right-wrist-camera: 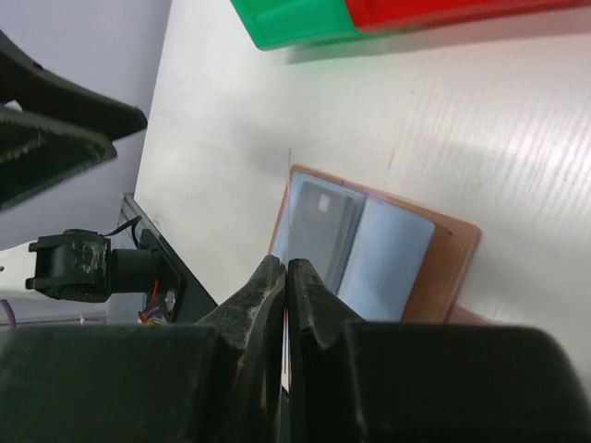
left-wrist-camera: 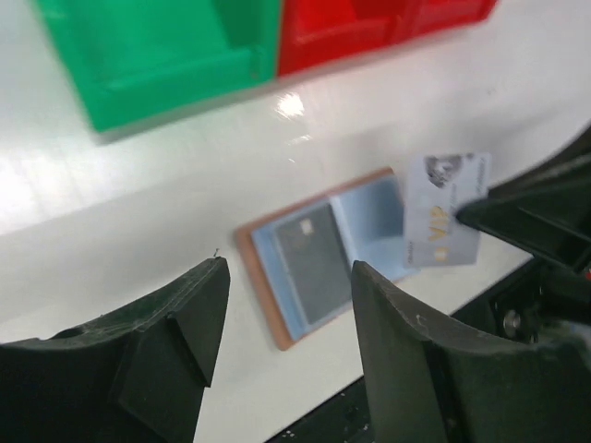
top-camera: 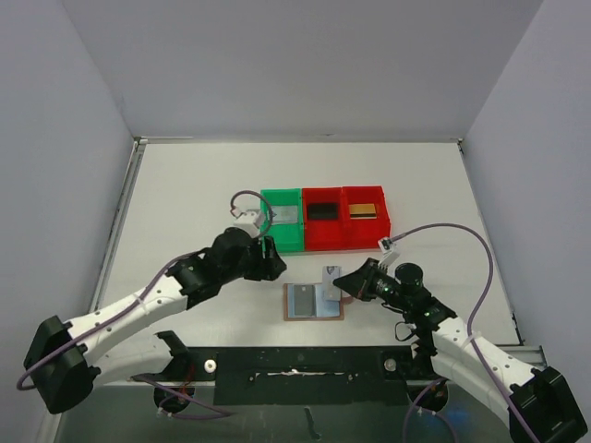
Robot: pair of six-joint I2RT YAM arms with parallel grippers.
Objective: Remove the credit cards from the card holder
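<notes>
A: White table (top-camera: 185,185) first, then the bins. What lies where?

B: The green bin (top-camera: 288,240) and two red bins (top-camera: 325,238) stand in a row beyond the arms. A pale card (top-camera: 284,217) lies in the green one, and a black card (top-camera: 321,210) and a gold card (top-camera: 366,210) lie in the red ones, one each. The left gripper (left-wrist-camera: 291,286) hovers just beside the green bin's near wall, its fingers apart with nothing between them.

A: And the card holder (top-camera: 332,306)?

B: It's spread flat on the table between the bins and the arm bases, blue-grey pockets upward. A dark grey card (left-wrist-camera: 309,261) sits in the pocket on the left arm's side. The other pocket looks bare.

A: The right gripper (right-wrist-camera: 284,277)?

B: Clamped tight on the silver-grey card (left-wrist-camera: 441,210), pinched by one edge. The card hangs tilted over the holder's far corner and looks clear of its pocket.

A: How would you expect these cards to handle?

B: Light, thin, stiff with a little spring, and slick on both faces. I'd pinch across the faces close to an exposed edge and draw straight along the pocket. The leather is light too, so it may drag along unless the free gripper pins it down.
</notes>
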